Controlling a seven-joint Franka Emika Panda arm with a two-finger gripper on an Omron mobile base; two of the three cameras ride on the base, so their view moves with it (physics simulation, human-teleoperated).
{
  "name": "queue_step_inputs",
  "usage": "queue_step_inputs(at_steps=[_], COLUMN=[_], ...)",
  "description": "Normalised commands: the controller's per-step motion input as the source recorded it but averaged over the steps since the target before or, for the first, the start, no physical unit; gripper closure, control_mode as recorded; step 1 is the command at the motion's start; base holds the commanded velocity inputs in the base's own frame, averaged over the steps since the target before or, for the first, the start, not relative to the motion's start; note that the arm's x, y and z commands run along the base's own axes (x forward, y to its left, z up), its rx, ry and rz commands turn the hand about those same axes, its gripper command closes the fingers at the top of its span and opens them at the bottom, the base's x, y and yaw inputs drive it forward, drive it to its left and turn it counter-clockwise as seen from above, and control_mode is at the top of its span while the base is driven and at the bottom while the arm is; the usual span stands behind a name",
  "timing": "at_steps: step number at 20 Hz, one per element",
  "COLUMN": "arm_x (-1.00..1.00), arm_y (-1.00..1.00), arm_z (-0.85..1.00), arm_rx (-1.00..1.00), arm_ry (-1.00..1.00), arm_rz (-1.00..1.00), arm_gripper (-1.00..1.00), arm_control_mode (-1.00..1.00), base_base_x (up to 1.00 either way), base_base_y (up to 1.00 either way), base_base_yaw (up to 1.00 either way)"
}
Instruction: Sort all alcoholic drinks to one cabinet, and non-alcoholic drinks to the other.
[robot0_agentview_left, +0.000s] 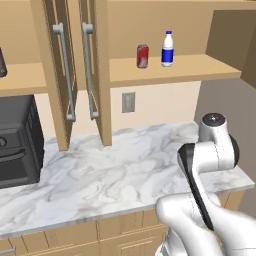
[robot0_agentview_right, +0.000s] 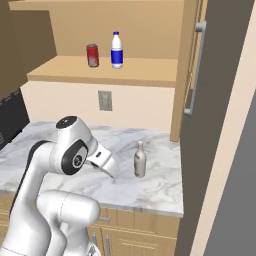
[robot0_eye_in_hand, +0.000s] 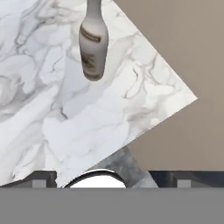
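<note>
Beige bottle (robot0_agentview_right: 140, 161) upright on counter (robot0_agentview_right: 160, 185)

Bare marble counter (robot0_agentview_right: 155, 185) surrounds the upright beige bottle (robot0_agentview_right: 140, 160); a cabinet door (robot0_agentview_right: 182, 75) stands behind it.

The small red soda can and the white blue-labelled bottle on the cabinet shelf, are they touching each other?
Apart. The left base view shows bare wooden shelf between the red soda can and the white blue-capped bottle; the right base view shows the same gap.

pale bottle (robot0_eye_in_hand: 93, 43) neck cut off at top edge, label print unreadable
</note>
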Motion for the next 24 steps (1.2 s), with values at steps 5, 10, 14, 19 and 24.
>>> queue_step_inputs(at_steps=[5, 10, 14, 19, 24], arm_x=[0.60, 0.47, 0.33, 0.37, 0.47], arm_y=[-0.22, -0.25, -0.38, -0.27, -0.05], arm_z=[0.00, -0.01, -0.01, -0.18, -0.27], arm_rx=[0.00, 0.00, 0.00, 0.00, 0.00], arm_ry=[-0.01, 0.00, 0.00, 0.02, 0.02], arm_rz=[-0.01, 0.00, 0.00, 0.00, 0.02], arm_gripper=[-1.00, -1.00, -1.00, -1.00, -1.00], arm_control_mode=[-1.00, -1.00, -1.00, -1.00, -1.00], base_base_x=[0.00, 0.00, 0.00, 0.00, 0.00], base_base_y=[0.00, 0.00, 0.00, 0.00, 0.00], base_base_yaw=[0.00, 0.00, 0.00, 0.00, 0.00])
